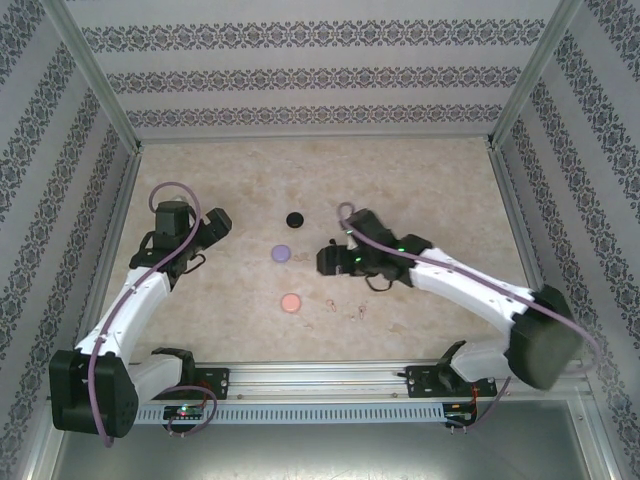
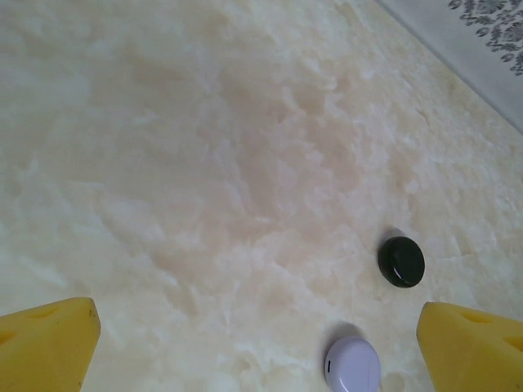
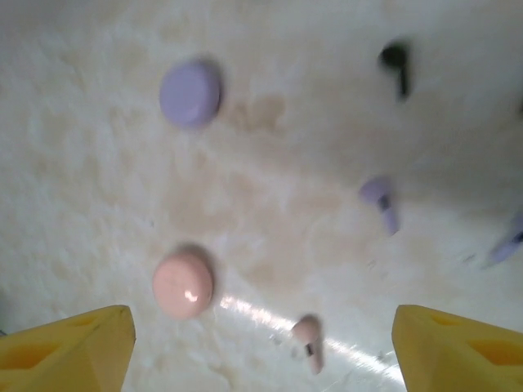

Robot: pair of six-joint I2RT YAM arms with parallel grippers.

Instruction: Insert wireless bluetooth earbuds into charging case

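Observation:
Three round charging cases lie in a column mid-table: black (image 1: 294,219), lilac (image 1: 281,254) and pink (image 1: 291,302), all with lids down. My right gripper (image 3: 263,336) hangs open above the table. A pale pinkish earbud (image 3: 309,341) lies on the surface below the gap between its yellow fingers (image 3: 69,351), and the pink case (image 3: 183,283) is just to that earbud's left. Farther off lie a lilac earbud (image 3: 380,201), a second lilac one (image 3: 507,242) and a black earbud (image 3: 396,65). My left gripper (image 2: 257,331) is open and empty, with the black case (image 2: 401,261) and lilac case (image 2: 352,364) near its right finger (image 2: 474,347).
The marble-patterned tabletop (image 1: 420,190) is walled in by a metal frame and patterned panels at the back and sides. Both arm bases sit on the rail (image 1: 320,380) at the near edge.

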